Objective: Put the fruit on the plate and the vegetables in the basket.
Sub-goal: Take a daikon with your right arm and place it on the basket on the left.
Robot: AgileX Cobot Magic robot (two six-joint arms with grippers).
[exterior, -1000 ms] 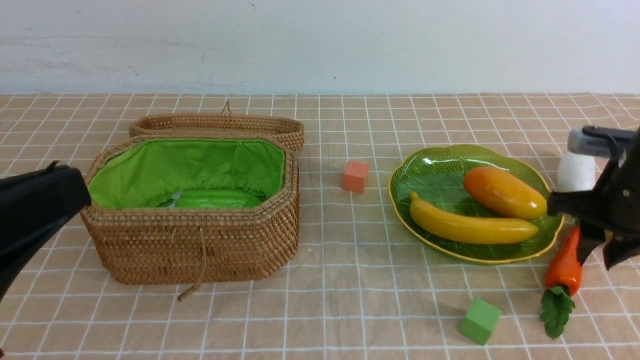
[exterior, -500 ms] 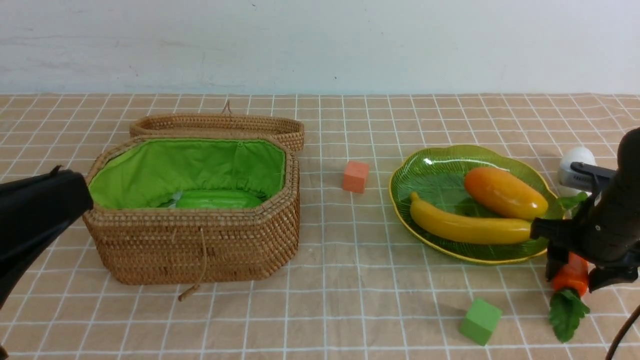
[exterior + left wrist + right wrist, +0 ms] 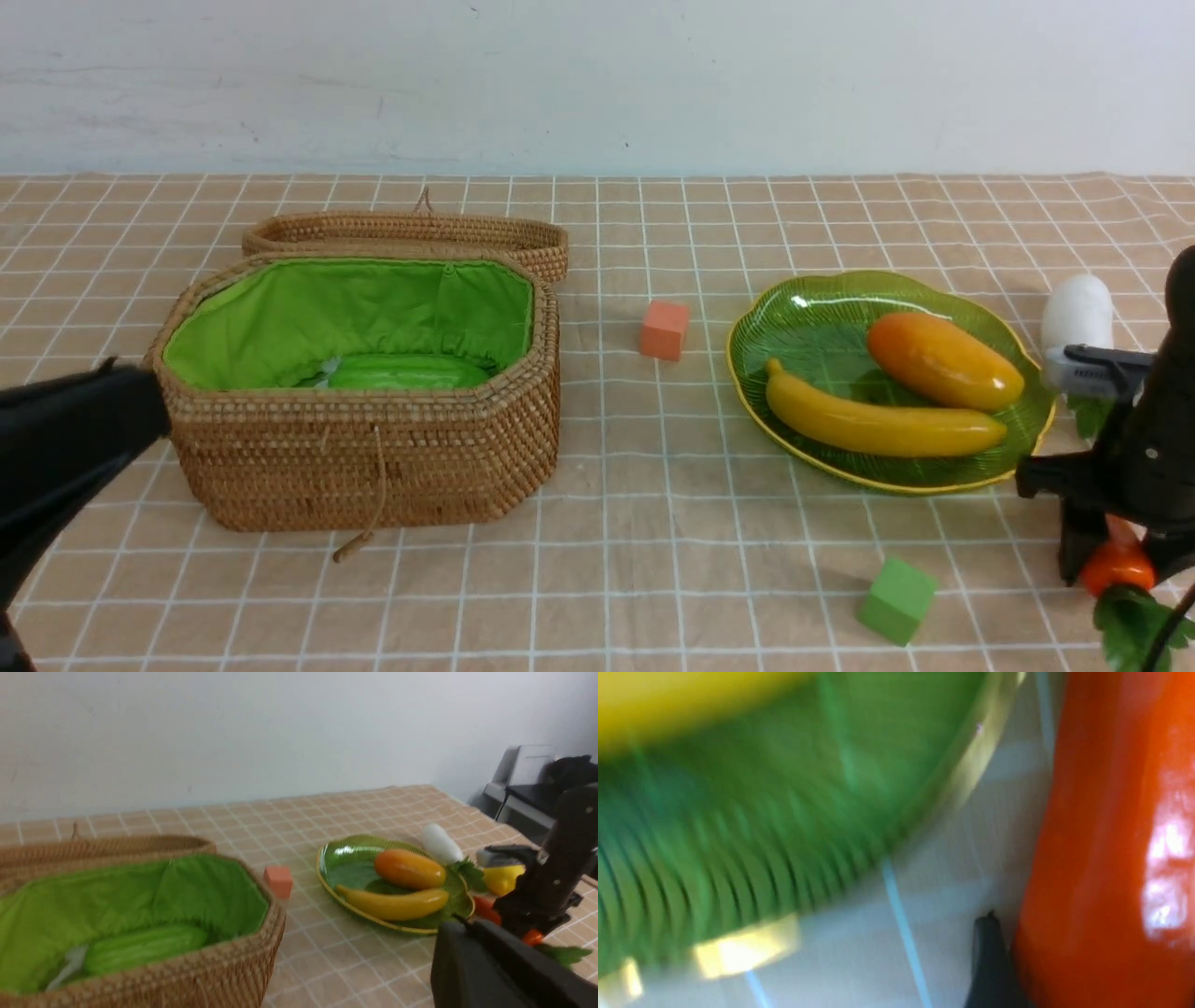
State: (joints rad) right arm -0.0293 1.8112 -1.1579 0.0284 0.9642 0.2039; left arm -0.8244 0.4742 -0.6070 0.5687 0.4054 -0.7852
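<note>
Carrot (image 3: 1116, 567): near right front corner, just beside plate (image 3: 812, 327), long axis far-to-near, leaves toward front edge | your right gripper (image 3: 1120, 549): directly over it, jaws on both sides, whether they squeeze I cannot tell | left gripper (image 3: 131, 411): well apart, state unclear | carrot glossy, smooth, tapered; basket (image 3: 373, 467) woven wicker, cloth-lined, on the left half

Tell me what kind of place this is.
Probably an indoor lab or test tabletop, not a kitchen: checked tablecloth against a bare white wall, toy produce like the banana and carrot, and a grey office-type machine nearby.
</note>
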